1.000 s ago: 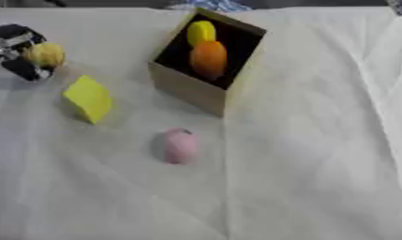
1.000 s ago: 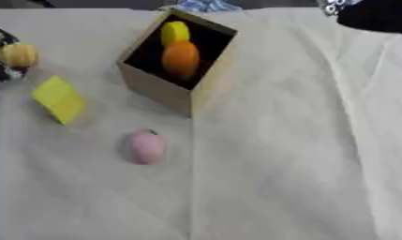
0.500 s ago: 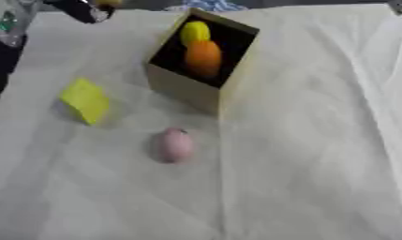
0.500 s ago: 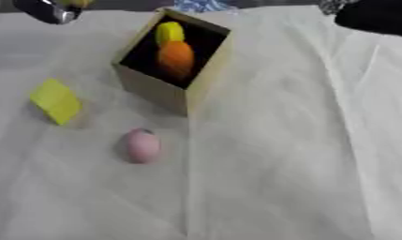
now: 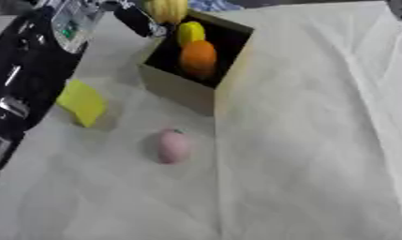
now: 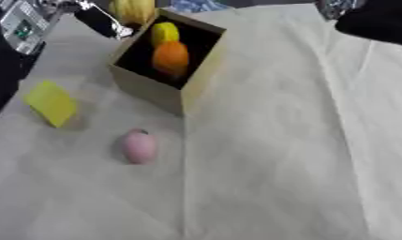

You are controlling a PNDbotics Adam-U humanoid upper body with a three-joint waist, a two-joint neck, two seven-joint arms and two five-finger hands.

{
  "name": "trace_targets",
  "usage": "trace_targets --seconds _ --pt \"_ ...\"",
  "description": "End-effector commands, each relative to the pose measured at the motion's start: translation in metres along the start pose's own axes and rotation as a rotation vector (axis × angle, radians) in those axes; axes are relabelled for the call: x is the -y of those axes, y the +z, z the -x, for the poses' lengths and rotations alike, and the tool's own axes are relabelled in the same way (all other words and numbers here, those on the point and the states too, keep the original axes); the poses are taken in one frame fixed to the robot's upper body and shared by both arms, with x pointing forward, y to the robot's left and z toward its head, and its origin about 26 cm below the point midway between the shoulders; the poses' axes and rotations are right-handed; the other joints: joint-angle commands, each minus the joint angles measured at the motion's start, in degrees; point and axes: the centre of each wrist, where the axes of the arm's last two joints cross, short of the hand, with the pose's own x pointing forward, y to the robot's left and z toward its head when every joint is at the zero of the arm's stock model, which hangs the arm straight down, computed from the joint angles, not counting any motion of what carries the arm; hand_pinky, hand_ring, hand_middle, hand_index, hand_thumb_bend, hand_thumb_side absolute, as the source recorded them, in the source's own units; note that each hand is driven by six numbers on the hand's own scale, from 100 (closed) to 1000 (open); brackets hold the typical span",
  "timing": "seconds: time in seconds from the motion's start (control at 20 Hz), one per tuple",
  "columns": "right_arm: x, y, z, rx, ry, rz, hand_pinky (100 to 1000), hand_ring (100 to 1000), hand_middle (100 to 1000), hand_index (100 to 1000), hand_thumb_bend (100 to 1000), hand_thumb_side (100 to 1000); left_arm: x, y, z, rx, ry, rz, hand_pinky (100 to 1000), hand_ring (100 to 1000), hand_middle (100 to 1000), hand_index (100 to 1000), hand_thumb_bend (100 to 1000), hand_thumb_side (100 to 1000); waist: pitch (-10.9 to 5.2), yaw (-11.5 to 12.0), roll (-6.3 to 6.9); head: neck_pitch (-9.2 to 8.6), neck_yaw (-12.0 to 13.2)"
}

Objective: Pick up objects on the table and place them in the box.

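Your left hand (image 5: 142,18) was curled round a pale yellow fruit (image 5: 167,9), poised at the far rim of the box (image 5: 183,89). You did well to clear that rim with the fruit still in hand. The pink fruit (image 5: 173,145) and yellow block (image 5: 81,101) waited on the cloth. Your right hand's fingers couldn't be told.

Table cover (image 5: 318,140) looks like matt cloth, off-white w/ soft creases. Box (image 5: 175,89) reads as plain brown cardboard, matt, dark inside. Orange fruit (image 5: 198,57) and pink fruit (image 5: 173,146) look smooth, plastic-like; left hand (image 5: 142,21) glossy black w/ silver metal bits.
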Motion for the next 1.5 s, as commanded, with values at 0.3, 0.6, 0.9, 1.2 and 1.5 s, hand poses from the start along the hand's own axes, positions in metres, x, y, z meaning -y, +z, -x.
trace_targets --seconds 0.3,0.6,0.9,1.2,1.5 --pt "0.008 -0.004 -0.009 0.040 -0.001 0.030 894 687 643 782 100 507 -0.003 -0.006 0.003 -0.006 -0.031 0.056 845 805 790 885 563 434 -1.06 0.0 -0.04 -0.22 0.3" --pt "0.006 -0.005 -0.009 0.040 -0.016 0.029 894 685 641 780 100 510 -0.018 0.001 -0.002 0.006 -0.068 -0.010 852 813 803 910 656 557 -1.46 0.5 0.01 0.17 0.2" --pt "0.005 -0.004 -0.008 0.032 -0.020 0.033 894 685 642 780 100 512 -0.033 0.017 0.001 0.031 -0.059 -0.069 833 786 766 865 557 472 -2.09 1.3 0.08 0.79 -0.3" --pt "0.006 -0.001 -0.006 0.020 -0.008 0.033 894 684 640 779 100 513 -0.039 0.087 0.036 0.074 -0.104 0.030 846 805 784 876 608 428 -2.00 2.8 0.56 0.98 -1.9" --pt "0.005 -0.003 -0.007 0.028 -0.013 0.031 894 683 640 778 100 514 -0.025 0.148 0.045 0.062 -0.115 0.192 858 822 797 875 670 420 -1.86 3.2 0.44 0.68 -2.4"
